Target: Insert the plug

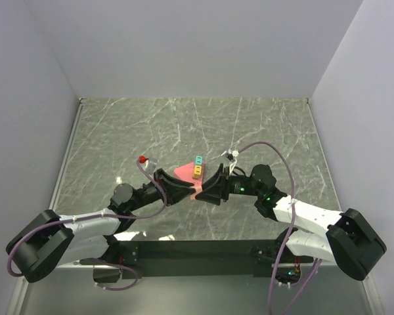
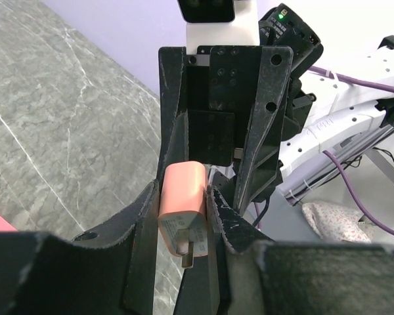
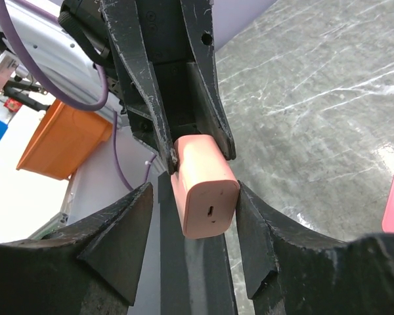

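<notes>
Left wrist view: left jaws pinch the plug (image 2: 182, 197) above the desk (image 2: 65, 131); right jaws stand spread around it. Nothing looks inserted yet; the insertion itself remains.

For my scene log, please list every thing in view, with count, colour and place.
pink plastic wall charger: one, pink, clamped in the left end effector.
flat pink piece: one, pink, table centre.
small teal block: one, teal, at the pink piece's right edge.
small yellow block: one, yellow, beside the teal one, nearer.
grey marbled table: one, grey, underneath.
orange box: one, orange, off the table.
left end effector: one, black, shut on the charger.
right end effector: one, black, open around the charger.
</notes>
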